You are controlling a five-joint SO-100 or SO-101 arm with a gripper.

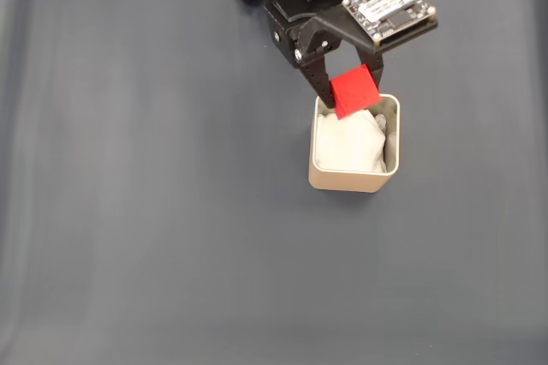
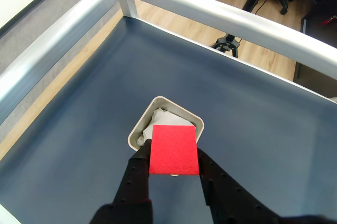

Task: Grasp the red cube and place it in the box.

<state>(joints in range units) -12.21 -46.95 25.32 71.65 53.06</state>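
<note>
The red cube (image 1: 354, 90) (image 2: 173, 150) is held between the two black fingers of my gripper (image 1: 347, 95) (image 2: 174, 153), which is shut on it. It hangs above the near rim of the beige box (image 1: 351, 182) (image 2: 141, 123), which has rounded corners and is lined with crumpled white paper. In the fixed view the cube overlaps the box's top edge. The wrist view has the cube covering part of the box's opening, with the box lying just beyond the fingertips.
The box stands on a dark grey mat (image 1: 154, 194). In the wrist view a silver metal rail (image 2: 221, 16) frames the table's far edges, with wooden floor and chair legs beyond. A circuit board (image 1: 391, 7) rides on the arm.
</note>
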